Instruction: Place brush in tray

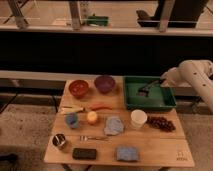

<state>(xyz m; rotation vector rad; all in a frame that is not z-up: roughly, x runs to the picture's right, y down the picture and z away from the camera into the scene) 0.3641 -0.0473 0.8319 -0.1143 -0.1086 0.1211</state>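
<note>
The green tray (169, 101) sits at the back right of the wooden table. The brush (146, 89) is inside it, its dark head low over or on the tray floor near the middle, and its thin handle slants up to the right toward my gripper (160, 81). The gripper is at the end of the white arm (192, 74), over the tray's far right part, at the handle's upper end. I cannot tell whether the brush head rests on the tray floor.
Left of the tray stand a purple bowl (104, 83) and a red bowl (78, 88). In front are a white cup (138, 119), grapes (159, 123), a blue cloth (113, 125), an orange (92, 117), a metal utensil (92, 137), a black block (84, 153) and a blue sponge (127, 152).
</note>
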